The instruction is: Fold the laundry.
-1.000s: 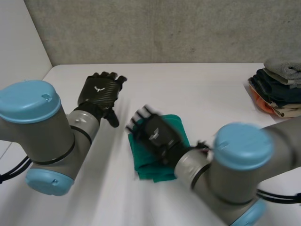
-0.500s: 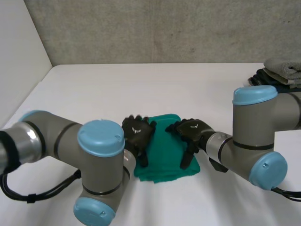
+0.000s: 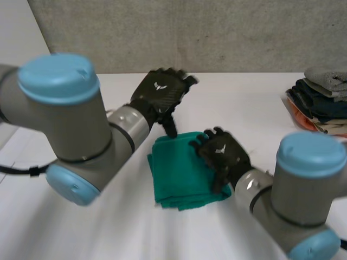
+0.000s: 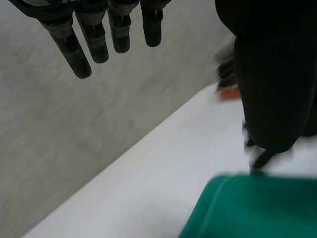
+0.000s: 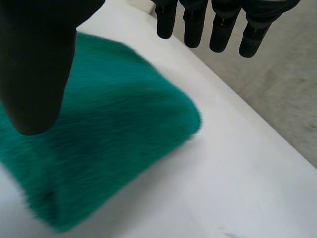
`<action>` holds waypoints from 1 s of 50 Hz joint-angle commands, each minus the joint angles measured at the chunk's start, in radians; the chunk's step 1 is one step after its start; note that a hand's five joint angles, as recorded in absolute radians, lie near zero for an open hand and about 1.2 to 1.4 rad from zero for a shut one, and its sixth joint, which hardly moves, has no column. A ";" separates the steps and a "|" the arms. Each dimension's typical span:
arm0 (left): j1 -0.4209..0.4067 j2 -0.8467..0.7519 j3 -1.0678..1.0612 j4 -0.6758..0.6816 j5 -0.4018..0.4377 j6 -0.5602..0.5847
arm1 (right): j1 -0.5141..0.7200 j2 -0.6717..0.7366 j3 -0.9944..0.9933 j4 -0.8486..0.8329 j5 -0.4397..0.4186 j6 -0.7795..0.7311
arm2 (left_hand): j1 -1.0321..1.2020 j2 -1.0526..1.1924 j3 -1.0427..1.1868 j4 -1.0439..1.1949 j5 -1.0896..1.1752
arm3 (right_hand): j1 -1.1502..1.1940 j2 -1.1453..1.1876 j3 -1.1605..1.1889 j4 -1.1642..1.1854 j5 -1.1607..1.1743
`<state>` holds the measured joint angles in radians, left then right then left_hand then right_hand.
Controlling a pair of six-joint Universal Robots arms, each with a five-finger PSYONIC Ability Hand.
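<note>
the folded green cloth (image 3: 181, 173) lies in the middle of the surface (image 3: 255, 103). i judge it light, soft and limp, best pinched at a corner or folded edge. the left hand (image 3: 160, 95) is above its far corner and the right hand (image 3: 223, 154) over its right edge, both with fingers straight, holding nothing. no writing is readable.

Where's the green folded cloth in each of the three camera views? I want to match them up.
Head view: the green cloth lies mid-table, with the right robot hand over its right side and the left robot hand at its far edge.
Left wrist view: the green cloth is just beyond that hand's thumb.
Right wrist view: the green cloth is under the palm, beside the thumb.
Shared landmark: the white table meeting the grey wall.
</note>
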<state>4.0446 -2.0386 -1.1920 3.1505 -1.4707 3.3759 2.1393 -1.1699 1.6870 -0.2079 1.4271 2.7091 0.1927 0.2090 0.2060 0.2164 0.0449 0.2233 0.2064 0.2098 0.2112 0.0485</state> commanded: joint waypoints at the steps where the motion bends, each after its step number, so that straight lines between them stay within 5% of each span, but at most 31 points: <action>1: 0.039 0.006 0.118 -0.138 0.332 -0.009 | 0.057 0.019 0.158 -0.186 -0.004 -0.028 | 0.065 0.049 0.052 0.041 0.038 | -0.044 -0.027 -0.031 -0.032 -0.044; 20: 0.036 -0.005 0.121 -0.159 0.374 -0.007 | 0.070 0.179 0.106 -0.350 -0.005 -0.094 | 0.044 0.028 0.031 0.021 0.018 | 0.134 0.151 0.148 0.146 0.135; 27: 0.037 -0.002 0.123 -0.158 0.375 -0.010 | 0.071 0.184 0.074 -0.380 -0.013 -0.097 | 0.044 0.028 0.031 0.021 0.018 | 0.516 0.533 0.529 0.528 0.516; 31: 0.040 0.003 0.123 -0.158 0.375 -0.010 | 0.067 0.184 0.054 -0.396 -0.019 -0.095 | 0.044 0.028 0.031 0.021 0.018 | 1.097 1.113 1.110 1.109 1.097; 33: 0.040 0.005 0.123 -0.158 0.374 -0.009 | 0.065 0.176 0.037 -0.415 -0.019 -0.095 | 0.044 0.028 0.031 0.021 0.018 | 1.173 1.190 1.186 1.185 1.173; 35: 0.042 0.006 0.124 -0.158 0.374 -0.009 | 0.065 0.174 0.022 -0.418 -0.024 -0.091 | 0.047 0.031 0.034 0.023 0.020 | 1.173 1.190 1.186 1.185 1.173; 38: 0.042 0.008 0.124 -0.158 0.374 -0.009 | 0.067 0.177 -0.023 -0.395 -0.005 -0.078 | 0.047 0.031 0.034 0.023 0.020 | 0.735 0.752 0.748 0.747 0.735; 43: 0.042 0.009 0.123 -0.158 0.372 -0.009 | 0.067 0.205 -0.052 -0.321 -0.013 -0.080 | 0.044 0.028 0.031 0.021 0.018 | 0.493 0.510 0.507 0.505 0.494; 50: 0.045 0.006 0.114 -0.159 0.372 -0.010 | 0.064 0.248 -0.093 -0.291 -0.019 -0.081 | 0.041 0.025 0.028 0.018 0.015 | 0.542 0.559 0.556 0.554 0.543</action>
<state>4.0875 -2.0304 -1.0707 2.9925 -1.0982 3.3671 2.2049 -0.9456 1.6140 -0.5172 1.4151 2.6309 0.1927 0.2079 0.2060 0.2146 0.0448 0.6510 0.6540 0.6441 0.6376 0.4535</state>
